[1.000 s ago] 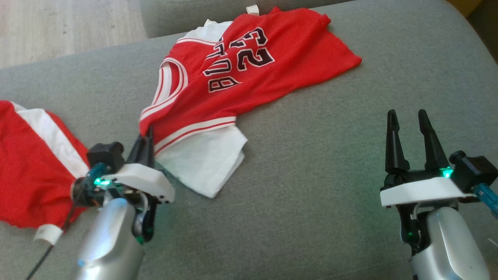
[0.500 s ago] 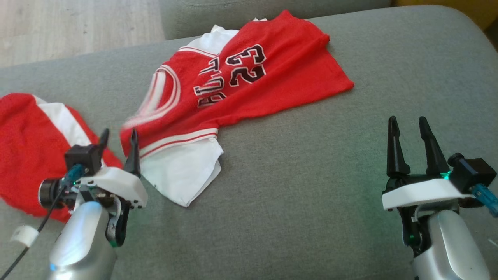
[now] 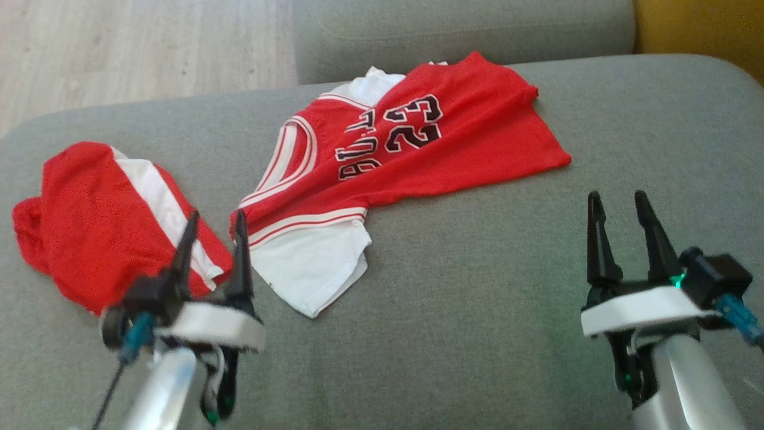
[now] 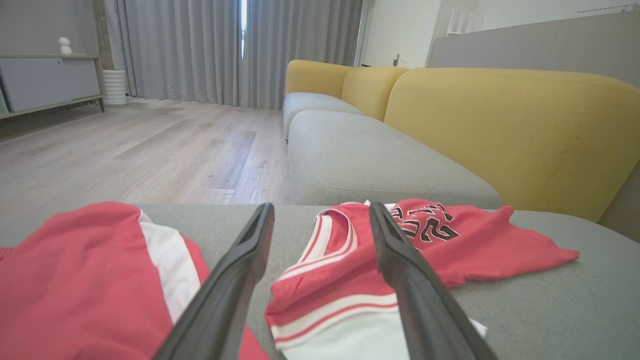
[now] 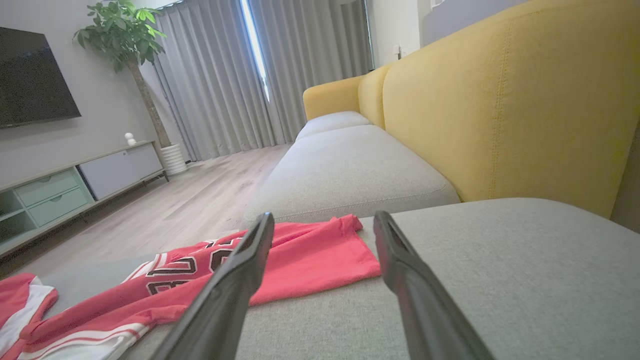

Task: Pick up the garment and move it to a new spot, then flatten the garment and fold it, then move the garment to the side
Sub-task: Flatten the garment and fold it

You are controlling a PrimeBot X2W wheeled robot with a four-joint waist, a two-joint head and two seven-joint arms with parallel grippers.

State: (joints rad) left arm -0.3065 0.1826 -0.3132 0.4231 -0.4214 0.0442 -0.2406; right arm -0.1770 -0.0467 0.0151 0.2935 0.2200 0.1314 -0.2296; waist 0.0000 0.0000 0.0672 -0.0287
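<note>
The garment, a red jersey (image 3: 418, 149) with white trim, black lettering and "23", lies crumpled on the grey sofa cushion (image 3: 477, 298); a white layer shows at its near end. My left gripper (image 3: 216, 216) stands open just short of the jersey's near left corner, apart from it. In the left wrist view the jersey (image 4: 450, 245) lies beyond and between the spread fingers of that gripper (image 4: 321, 210). My right gripper (image 3: 616, 197) is open over bare cushion at the lower right. In the right wrist view the jersey (image 5: 300, 255) lies ahead and left of this gripper (image 5: 324, 217).
A second red and white garment (image 3: 89, 209) lies bunched at the cushion's left end. A yellow backrest (image 3: 698, 30) rises at the far right, another grey cushion (image 3: 465, 24) lies beyond, and wood floor (image 3: 119, 48) is at the upper left.
My left gripper has opened and let go of the jersey's corner, then drawn back a little. The jersey has settled on the cushion. The head camera has shifted.
</note>
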